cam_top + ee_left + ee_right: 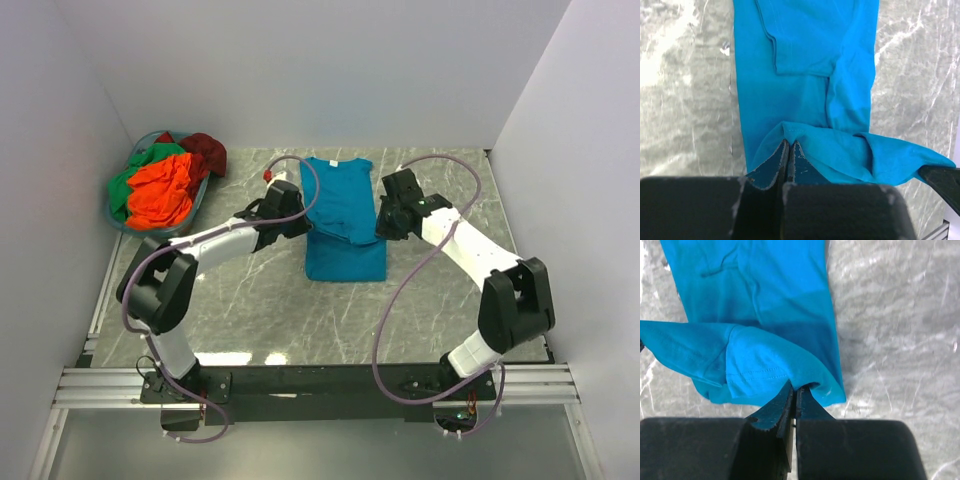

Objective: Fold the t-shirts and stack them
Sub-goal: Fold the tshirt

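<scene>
The soft teal-blue cotton t-shirt (343,215) is one solid colour, with matching stitching along its hem. The crumpled orange cotton tee (160,195), the green tee (155,155) and the dark red tee (208,150) are plain as well. The flat stone-look table top (260,300) is grey with white veins.

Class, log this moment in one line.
left gripper: shut on teal t-shirt edge | right gripper: shut on its edge | other t-shirts: in basket

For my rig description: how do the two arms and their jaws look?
The left arm and right arm match: white link shells, bulky black joints. A mauve cable loops loosely along each. The jaws are black and tapered, with scuffed pale edges.
</scene>
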